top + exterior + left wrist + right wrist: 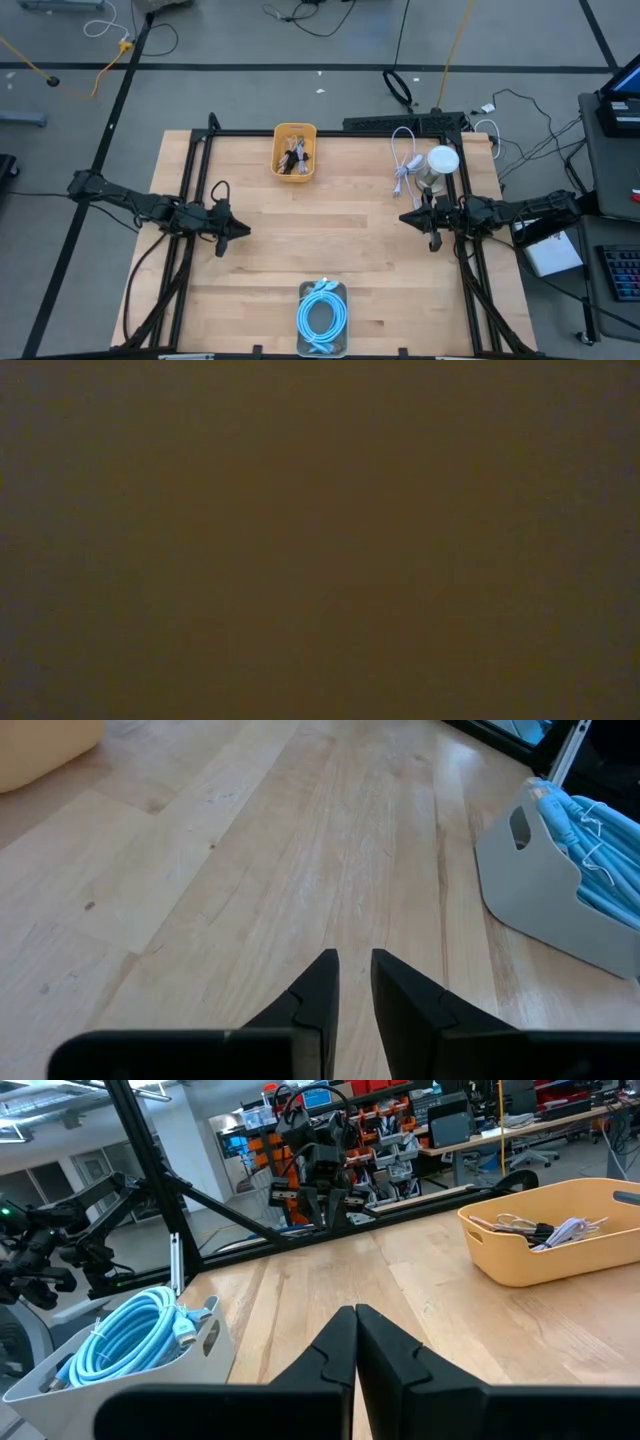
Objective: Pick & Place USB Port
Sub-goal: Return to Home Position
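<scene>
Between the arms, on the table's (pixel 360 255) midline, the yellow bin (pixel 277 150) with what look like USB leads (pixel 293 157) sits at the far edge. The gray bin (pixel 323 285) holds the blue cable (pixel 308 322) at the near edge. Both are well apart from either gripper. The left gripper (pixel 240 230) hangs low, fingers slightly parted, empty. The right gripper (pixel 405 217) is pressed together, empty. Both point inward.

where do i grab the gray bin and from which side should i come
Probably the rim of the short end wall of the gray bin, right above its handle slot, coming straight down with one finger outside and one inside. That wall is thin and near upright, so it is easy to pinch; the blue cable heaps up inside, so keep the inner finger shallow.
</scene>
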### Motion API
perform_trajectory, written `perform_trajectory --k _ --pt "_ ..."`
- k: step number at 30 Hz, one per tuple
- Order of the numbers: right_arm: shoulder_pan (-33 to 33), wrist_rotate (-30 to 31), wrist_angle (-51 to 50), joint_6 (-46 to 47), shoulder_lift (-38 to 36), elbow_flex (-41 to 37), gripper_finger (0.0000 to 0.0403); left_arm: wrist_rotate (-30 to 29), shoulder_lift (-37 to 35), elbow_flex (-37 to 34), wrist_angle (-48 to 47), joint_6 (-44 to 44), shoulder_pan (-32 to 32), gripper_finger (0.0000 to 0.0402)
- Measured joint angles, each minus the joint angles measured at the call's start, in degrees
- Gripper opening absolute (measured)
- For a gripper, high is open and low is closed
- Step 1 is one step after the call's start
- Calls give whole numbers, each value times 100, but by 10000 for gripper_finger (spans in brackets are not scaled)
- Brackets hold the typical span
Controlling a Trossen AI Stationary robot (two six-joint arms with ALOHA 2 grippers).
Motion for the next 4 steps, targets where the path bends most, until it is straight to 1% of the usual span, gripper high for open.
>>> perform_trajectory --k 4 --pt "0 2 0 0 0 0 4 0 0 0 2 1 0 67"
